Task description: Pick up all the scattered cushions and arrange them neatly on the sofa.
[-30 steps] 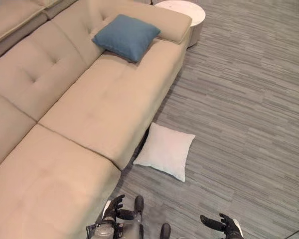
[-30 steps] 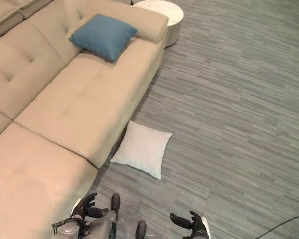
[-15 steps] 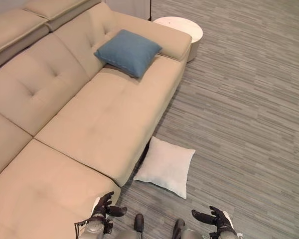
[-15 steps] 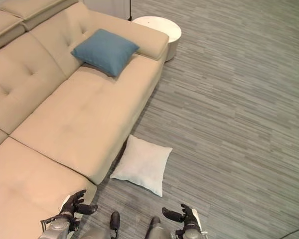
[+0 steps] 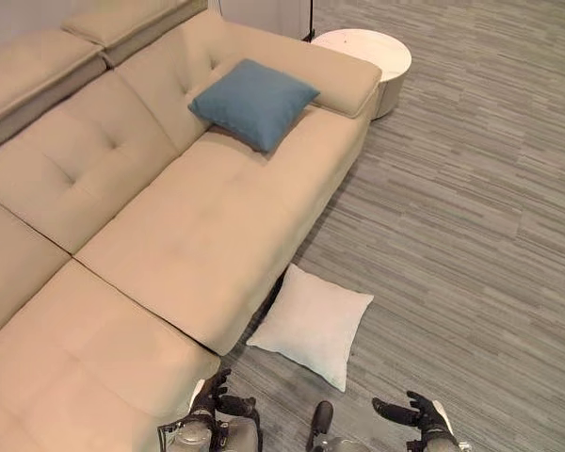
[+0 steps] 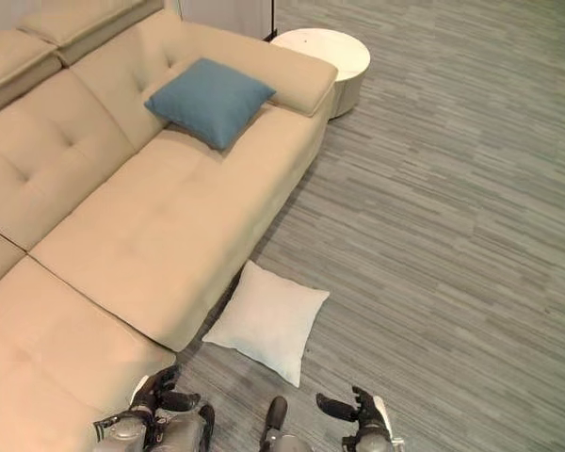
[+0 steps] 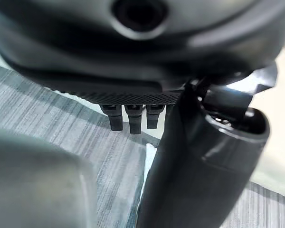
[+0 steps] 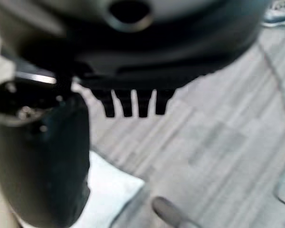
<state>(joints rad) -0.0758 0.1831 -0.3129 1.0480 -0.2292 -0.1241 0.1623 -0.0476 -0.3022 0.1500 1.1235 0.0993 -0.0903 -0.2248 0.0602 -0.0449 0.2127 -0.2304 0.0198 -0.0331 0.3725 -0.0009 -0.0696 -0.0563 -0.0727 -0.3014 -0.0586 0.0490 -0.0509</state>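
Grey striped plank floor [image 5: 471,207], round white side table [image 5: 367,52] (beside sofa arm)

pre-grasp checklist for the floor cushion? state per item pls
1. Target located: white square cushion lies flat on the grey striped floor, one corner at the beige sofa base: ok.
2. Left hand free: fingers relaxed, holding nothing: ok.
3. Right hand free: fingers relaxed, holding nothing: ok.
4. Hands at the cushion: both are short of it, no contact: not ok.
5. Drop zone: bare sofa seat beside the blue square cushion, which leans at the armrest: ok.
6. Obstacles: round white side table stands right by the sofa end: ok.
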